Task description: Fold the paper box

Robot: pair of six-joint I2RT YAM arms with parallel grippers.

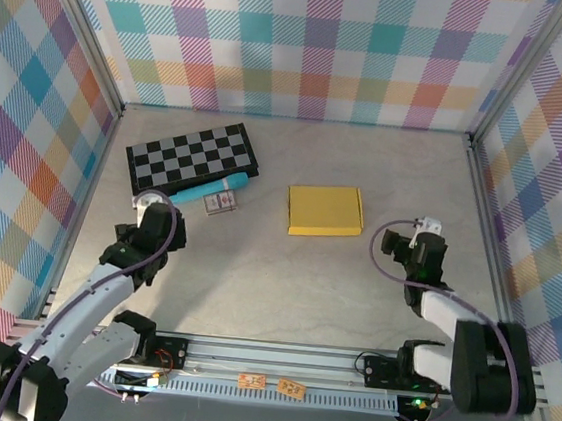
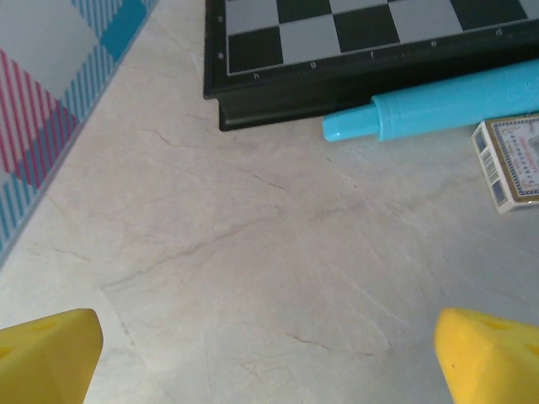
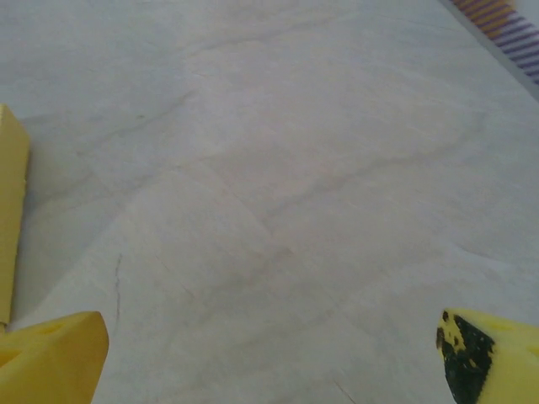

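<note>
Shallow rectangular yellow cardboard box [image 1: 325,210] lies between the grippers, near right gripper [image 1: 405,246], well apart from left gripper [image 1: 153,215]; both grippers' fingers spread wide, empty

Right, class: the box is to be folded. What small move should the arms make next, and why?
Probably ease the right gripper left toward the yellow box. That gripper is open and nearer than the left gripper, also open. Neither touches the box, which lies flat and looks closed.
</note>
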